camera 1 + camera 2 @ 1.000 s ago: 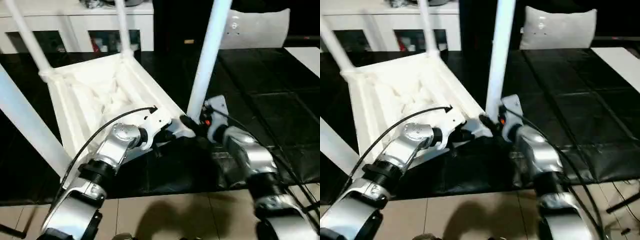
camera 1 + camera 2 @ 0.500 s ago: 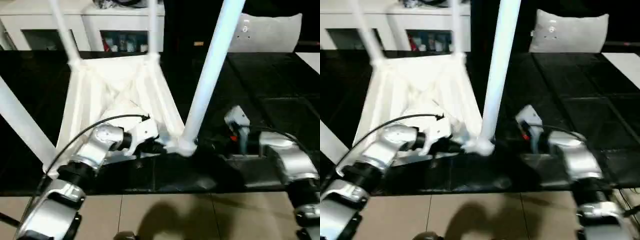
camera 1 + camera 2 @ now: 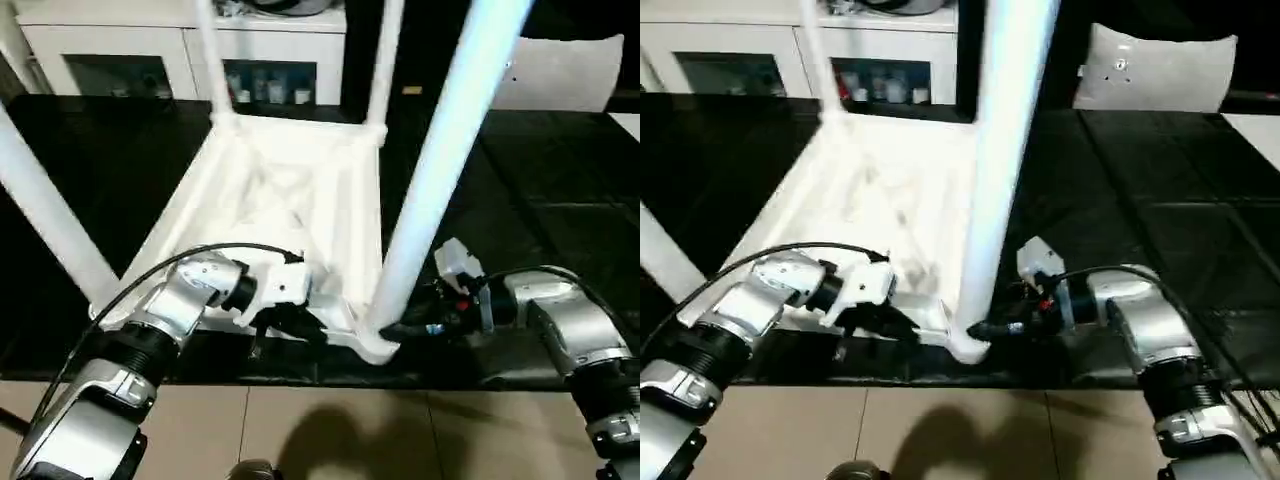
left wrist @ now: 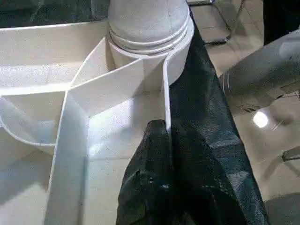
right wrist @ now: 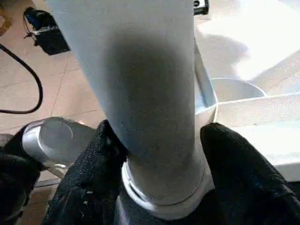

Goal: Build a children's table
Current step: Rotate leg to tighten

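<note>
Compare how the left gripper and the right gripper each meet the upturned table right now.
The left gripper is shut on a thin wall of the table top's rim; the right gripper straddles the base of the near leg, one finger on each side. The left one's jaws are pinched together; the right one's stand apart. Both work at the same near corner socket.

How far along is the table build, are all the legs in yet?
All four legs stand in the upturned top's corner sockets. In hand: right gripper fingers straddle the near leg at its base; left gripper pinches the top's rim. Left: flipping the table upright.
</note>
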Controlling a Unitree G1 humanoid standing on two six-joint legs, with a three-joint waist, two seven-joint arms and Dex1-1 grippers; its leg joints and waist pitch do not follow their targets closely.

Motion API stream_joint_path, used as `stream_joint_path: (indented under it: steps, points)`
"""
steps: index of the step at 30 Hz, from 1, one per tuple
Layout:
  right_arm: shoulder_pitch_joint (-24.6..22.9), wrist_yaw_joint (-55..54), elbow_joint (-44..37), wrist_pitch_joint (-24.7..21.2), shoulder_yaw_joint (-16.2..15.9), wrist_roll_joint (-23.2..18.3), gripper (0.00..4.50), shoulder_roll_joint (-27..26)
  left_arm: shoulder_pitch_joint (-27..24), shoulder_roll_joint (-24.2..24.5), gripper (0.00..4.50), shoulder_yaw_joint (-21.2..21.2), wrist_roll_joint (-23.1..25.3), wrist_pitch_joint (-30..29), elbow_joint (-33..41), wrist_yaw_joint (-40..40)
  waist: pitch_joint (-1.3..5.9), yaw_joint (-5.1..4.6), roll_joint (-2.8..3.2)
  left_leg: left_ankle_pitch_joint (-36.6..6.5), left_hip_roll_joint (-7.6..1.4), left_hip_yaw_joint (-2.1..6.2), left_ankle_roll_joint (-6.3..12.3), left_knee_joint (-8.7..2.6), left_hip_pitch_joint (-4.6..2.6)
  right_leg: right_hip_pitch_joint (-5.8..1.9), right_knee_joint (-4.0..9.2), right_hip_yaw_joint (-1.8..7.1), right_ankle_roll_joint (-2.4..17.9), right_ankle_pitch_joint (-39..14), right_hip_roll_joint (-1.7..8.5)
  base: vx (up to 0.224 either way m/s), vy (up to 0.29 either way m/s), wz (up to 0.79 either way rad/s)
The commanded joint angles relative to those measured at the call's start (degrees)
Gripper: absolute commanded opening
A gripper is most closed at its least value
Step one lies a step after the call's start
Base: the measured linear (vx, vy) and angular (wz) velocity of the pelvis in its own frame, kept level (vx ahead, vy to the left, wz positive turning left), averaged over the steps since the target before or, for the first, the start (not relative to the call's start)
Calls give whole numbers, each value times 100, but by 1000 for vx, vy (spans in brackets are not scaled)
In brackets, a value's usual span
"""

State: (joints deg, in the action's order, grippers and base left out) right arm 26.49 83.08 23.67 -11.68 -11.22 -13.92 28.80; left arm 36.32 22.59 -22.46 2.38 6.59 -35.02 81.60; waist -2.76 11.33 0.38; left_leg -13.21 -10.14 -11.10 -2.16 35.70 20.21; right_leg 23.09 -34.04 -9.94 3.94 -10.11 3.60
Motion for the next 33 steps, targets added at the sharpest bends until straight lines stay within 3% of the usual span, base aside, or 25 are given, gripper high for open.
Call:
stream_joint_path:
  steps: [1,6,10,11,13,15,18,19,20,22,24,25,26,28,29,31,32,33]
  points:
    - [-10,27,-72,7,3,-59,242,-5,61,-57,0,-164,-3,162,186,220,452,-49,-64,-43,-455,212,525,-372,-16,-383,428,503,-11,-1541,697,0,0,0]
    - [-101,-5,-225,-188,29,-205,205,-53,41,-73,0,-129,-16,93,191,154,449,-50,-67,-58,-437,206,513,-372,-12,-386,441,502,-56,-1576,693,0,0,0]
    - [-112,-314,-373,-604,426,-648,196,-297,11,-96,0,-79,31,-100,237,-102,445,-52,-65,-77,-451,215,489,-383,-14,-383,453,494,-79,-1614,694,0,0,0]
    - [-137,-602,-485,-752,487,-659,193,-404,-10,-144,0,-42,33,-343,304,-246,438,-53,-37,-116,-446,218,472,-385,-19,-374,466,486,-84,-1683,692,0,0,0]
    - [-157,-808,-569,-855,525,-659,193,-479,-25,-180,0,-14,32,-519,352,-348,415,-79,-50,-260,-435,211,346,-406,-45,-374,528,476,-152,-1993,700,0,0,0]
    - [-80,-1874,-493,-1038,636,-365,193,-863,-47,-385,0,97,29,-1053,460,-787,401,-118,-39,-338,-412,207,238,-415,-51,-371,571,469,-204,-2239,702,0,0,0]
    - [238,-3738,139,-1091,788,256,193,-1500,15,-822,0,275,93,-1628,409,-1665,379,-334,-54,-458,-368,246,48,-426,-28,-396,657,375,-380,-2631,699,0,0,0]
    - [297,-4064,256,-1091,822,349,193,-1616,37,-904,0,301,105,-1712,382,-1829,391,-440,-51,-440,-363,261,15,-424,6,-439,659,358,-390,-2604,717,0,0,0]
    - [549,-5081,687,-1025,1015,501,193,-1968,178,-1201,0,416,152,-1870,166,-2417,407,-519,11,-439,-346,264,48,-412,-1,-444,677,353,-372,-2529,714,0,0,0]
    - [662,-5486,871,-971,1109,537,193,-2110,246,-1329,0,471,176,-1914,63,-2677,410,-642,-7,-428,-350,266,72,-411,21,-446,677,345,-256,-2387,695,0,0,0]
    - [755,-5749,1012,-775,1122,604,193,-2224,323,-1515,0,553,165,-1870,-41,-2965,442,-677,3,-268,-342,246,227,-403,4,-438,636,409,-104,-1934,699,0,0,0]
    - [782,-5780,1058,-699,1145,574,193,-2273,363,-1624,0,608,143,-1827,-97,-3126,462,-663,-3,-134,-363,249,319,-400,-1,-440,565,452,52,-1600,704,0,0,0]
    - [791,-5912,1050,-666,1213,608,248,-2364,384,-1774,0,690,170,-1874,-86,-3300,463,-639,48,-49,-378,245,402,-389,1,-428,529,466,167,-1359,701,0,0,0]
    - [769,-5890,1003,-685,1246,595,261,-2389,386,-1815,0,705,196,-1896,-73,-3338,491,-615,14,148,-404,258,482,-381,17,-447,437,482,270,-962,697,0,0,0]
    - [729,-5833,928,-650,1280,569,268,-2399,380,-1831,0,699,233,-1909,-65,-3359,509,-567,16,423,-444,259,626,-366,-6,-421,352,508,475,-435,712,0,0,0]
    - [638,-5649,793,-489,1313,493,280,-2340,375,-1783,0,675,270,-1871,-102,-3393,505,-513,15,486,-457,246,724,-354,-7,-414,310,514,588,-260,732,0,0,0]
    - [615,-5585,774,-423,1313,471,299,-2297,384,-1759,0,670,273,-1856,-131,-3416,500,-465,45,406,-451,233,738,-354,-14,-412,336,517,576,-318,743,0,0,0]
    - [590,-5514,769,-361,1295,453,303,-2231,387,-1724,0,662,282,-1817,-152,-3400,497,-463,36,372,-447,234,735,-359,-7,-422,336,515,565,-366,737,0,0,0]
